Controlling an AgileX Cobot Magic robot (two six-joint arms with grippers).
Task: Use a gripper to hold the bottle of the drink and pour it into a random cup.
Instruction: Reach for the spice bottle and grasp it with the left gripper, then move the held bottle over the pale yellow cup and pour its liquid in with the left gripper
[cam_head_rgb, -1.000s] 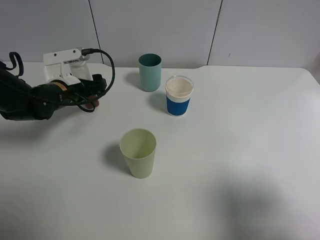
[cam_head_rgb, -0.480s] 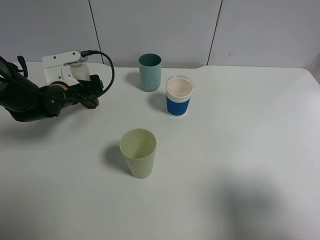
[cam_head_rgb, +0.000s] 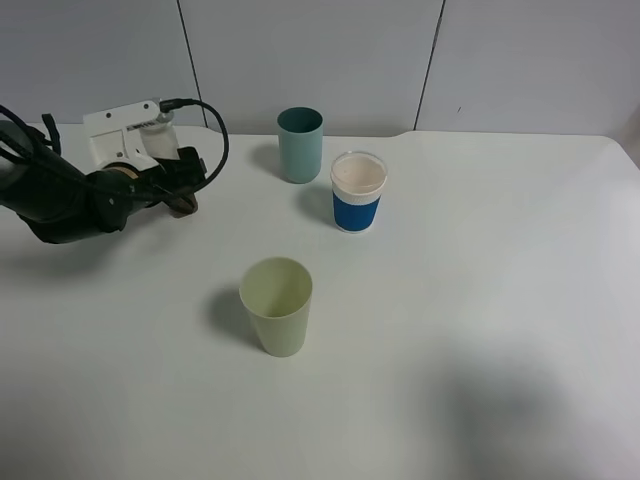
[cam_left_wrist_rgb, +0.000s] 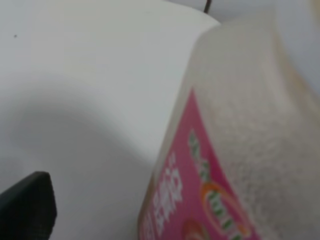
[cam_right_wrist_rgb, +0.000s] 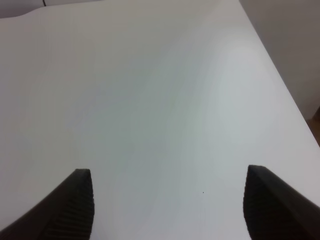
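L gripper (cam_head_rgb: 186, 188) sits low at the table's (cam_head_rgb: 480, 300) far-left side, bottle (cam_left_wrist_rgb: 235, 150) right at its tip, pink label close up. One finger (cam_left_wrist_rgb: 27, 210) stands apart from it; it's not clamped. Cup (cam_head_rgb: 277, 305) is well apart, nearer the front.

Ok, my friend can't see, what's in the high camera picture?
Three cups stand on a white table: a teal cup at the back, a white cup with a blue band beside it, and a yellow-green cup nearer the front. At the left, the black left gripper sits low over the table.
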